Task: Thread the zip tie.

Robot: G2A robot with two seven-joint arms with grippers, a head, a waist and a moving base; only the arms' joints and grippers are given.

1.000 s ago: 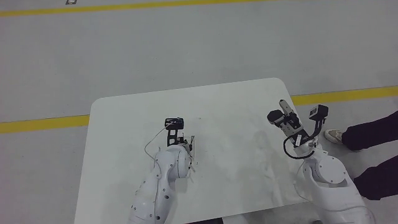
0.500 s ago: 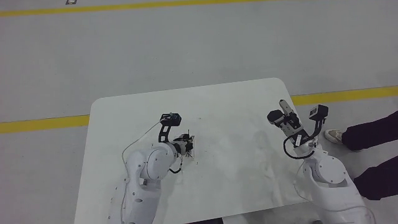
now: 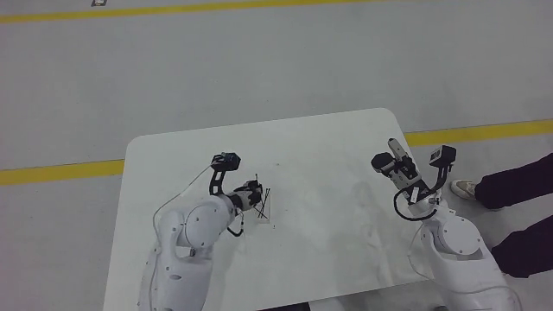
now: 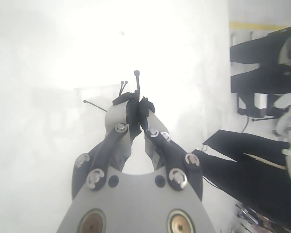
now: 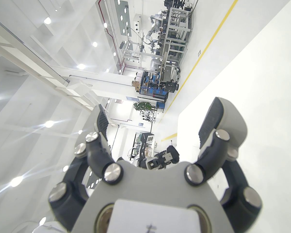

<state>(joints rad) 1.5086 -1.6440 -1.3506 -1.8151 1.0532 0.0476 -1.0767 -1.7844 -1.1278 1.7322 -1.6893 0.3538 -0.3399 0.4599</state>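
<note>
White table (image 3: 328,151) — left end effector (image 4: 138,103) pinches a zip tie (image 4: 137,81), right end effector (image 5: 158,112) gapes.

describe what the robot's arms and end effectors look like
The left arm and right arm are glossy white with rounded joints. The left end effector and right end effector have grey fingers with black ribbed pads, black links, silver pins and a grey base plate. A black cable loops at the right wrist.
</note>
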